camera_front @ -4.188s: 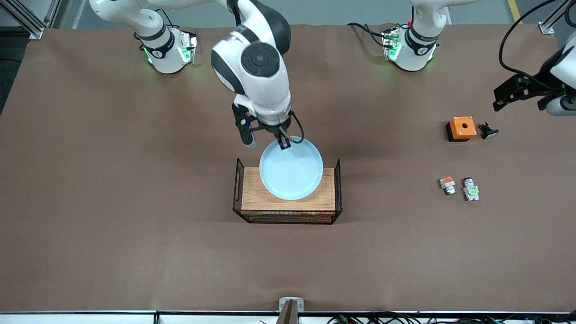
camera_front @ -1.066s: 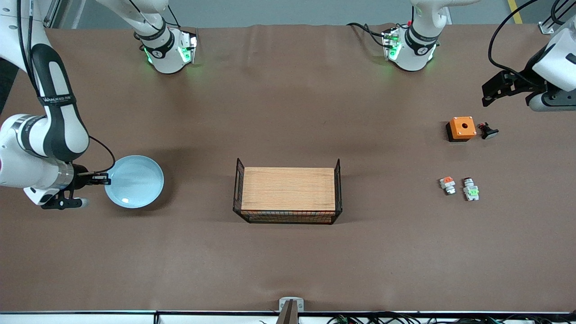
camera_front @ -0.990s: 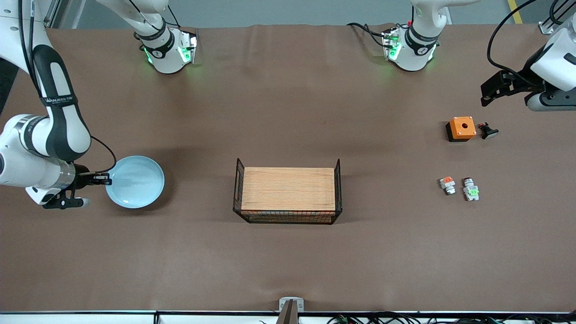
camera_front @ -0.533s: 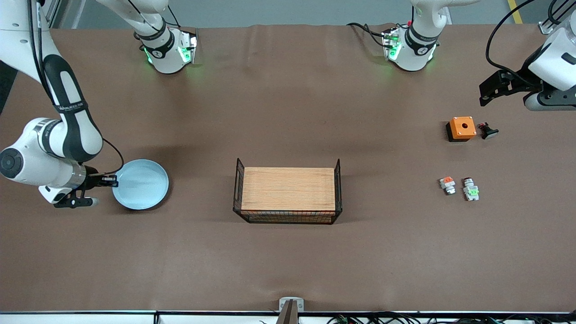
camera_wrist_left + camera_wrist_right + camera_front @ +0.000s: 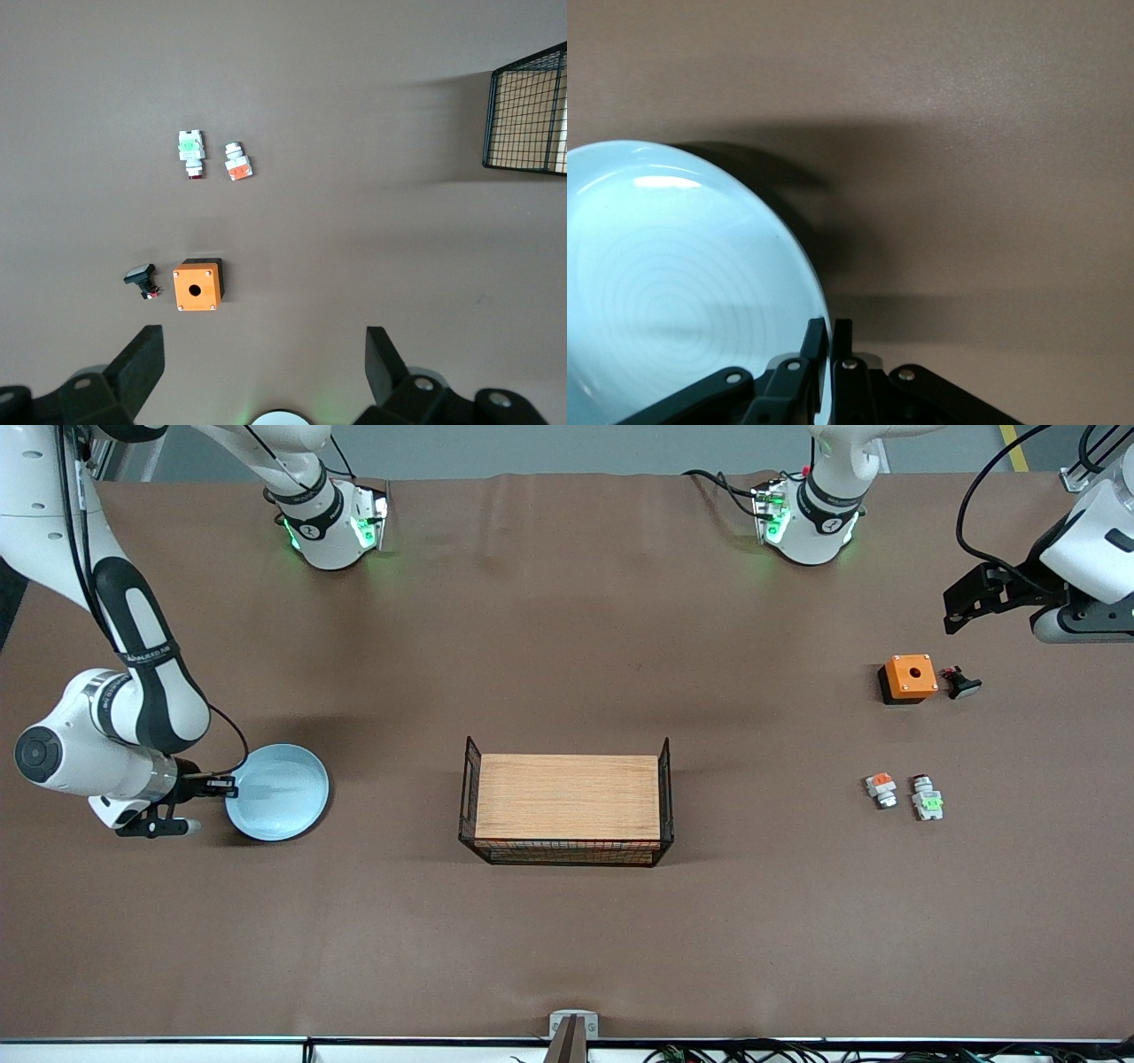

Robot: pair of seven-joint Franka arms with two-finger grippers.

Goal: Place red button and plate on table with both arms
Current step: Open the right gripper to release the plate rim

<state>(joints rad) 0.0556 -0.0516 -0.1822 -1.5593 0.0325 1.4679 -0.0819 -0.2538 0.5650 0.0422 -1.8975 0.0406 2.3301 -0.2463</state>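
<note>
The pale blue plate (image 5: 279,793) is low at the right arm's end of the table (image 5: 567,939); I cannot tell whether it touches. My right gripper (image 5: 221,786) is shut on the plate's rim, and its thin fingers pinch that rim in the right wrist view (image 5: 830,341), where the plate (image 5: 673,301) casts a dark shadow. The red button (image 5: 928,802), a tiny white unit with a green block, lies on the table at the left arm's end. My left gripper (image 5: 1063,631) hangs open and empty (image 5: 263,354) high over the table near the orange box, and the button (image 5: 190,149) lies well apart from it.
A wooden board with black wire ends (image 5: 567,797) stands mid-table. A similar unit with an orange-red block (image 5: 881,788) lies beside the button. An orange box with a round hole (image 5: 908,677) and a small black part (image 5: 959,683) lie farther from the front camera.
My right gripper has carried the plate from the wooden board to the right arm's end of the table and has just lowered it there. The left arm has barely moved.
</note>
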